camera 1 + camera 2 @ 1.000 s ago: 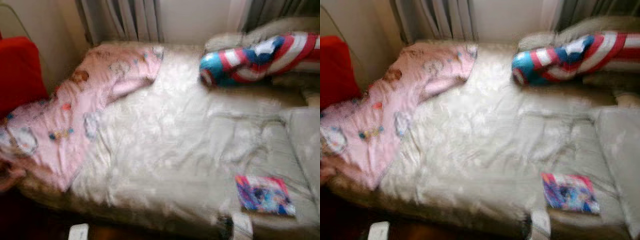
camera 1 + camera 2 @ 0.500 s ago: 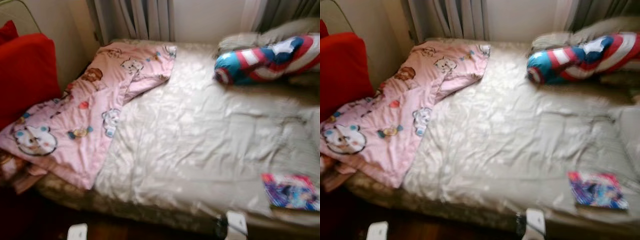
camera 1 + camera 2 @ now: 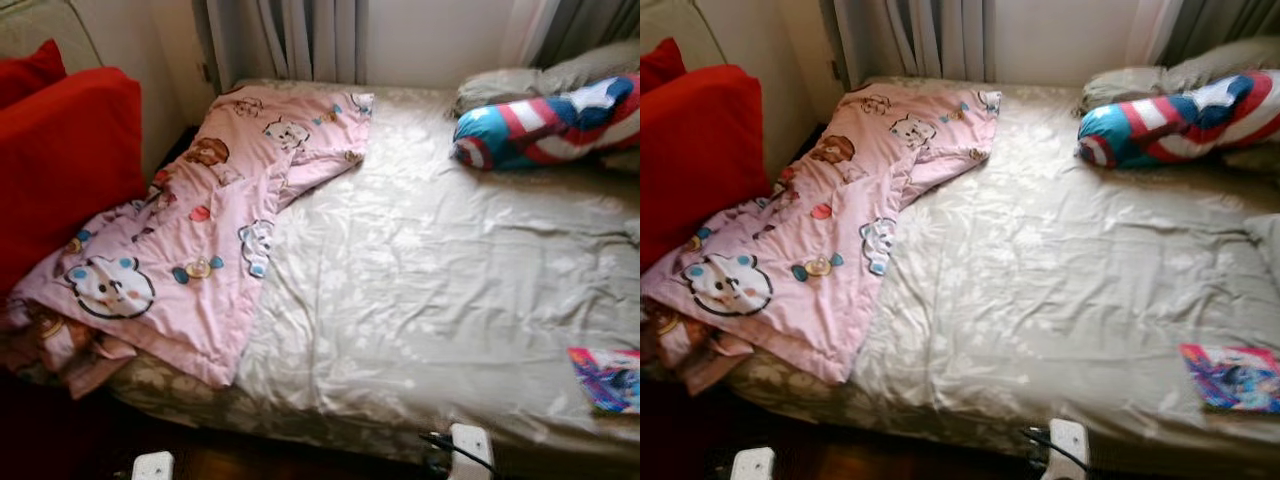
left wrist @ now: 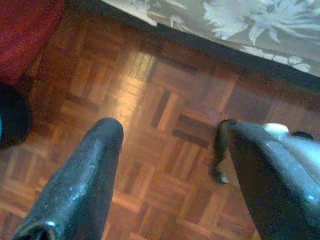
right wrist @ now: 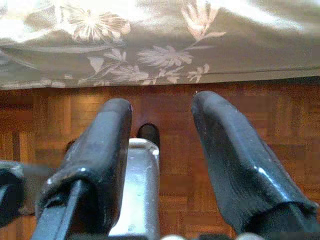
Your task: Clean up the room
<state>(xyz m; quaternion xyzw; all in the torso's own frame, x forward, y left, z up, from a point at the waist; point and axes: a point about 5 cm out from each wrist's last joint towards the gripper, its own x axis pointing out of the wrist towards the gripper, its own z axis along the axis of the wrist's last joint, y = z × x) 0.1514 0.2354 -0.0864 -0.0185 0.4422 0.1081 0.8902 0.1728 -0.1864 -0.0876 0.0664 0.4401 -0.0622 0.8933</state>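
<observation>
Bed w/ beige floral-print sheet [image 3: 430, 290], pink cartoon-print quilt [image 3: 190, 250] far-left, colourful glossy booklet [image 3: 610, 378] near-right; left gripper [image 4: 170, 145] & right gripper [image 5: 162, 115] released over wooden parquet floor [image 4: 150, 100].

Head pair looking down on the bed [image 3: 430, 280]; wrist cameras low, facing parquet floor [image 4: 150, 125] near its edge.

We see a bedspread [image 3: 430, 290] of smooth cloth with a slight sheen; a soft matt pink blanket [image 3: 200, 250]; a matt red cushion [image 3: 60, 160]; a glossy book [image 3: 1232, 378]; polished wood parquet [image 4: 150, 125]; gripper fingers [image 5: 230, 165] of shiny black plastic.
</observation>
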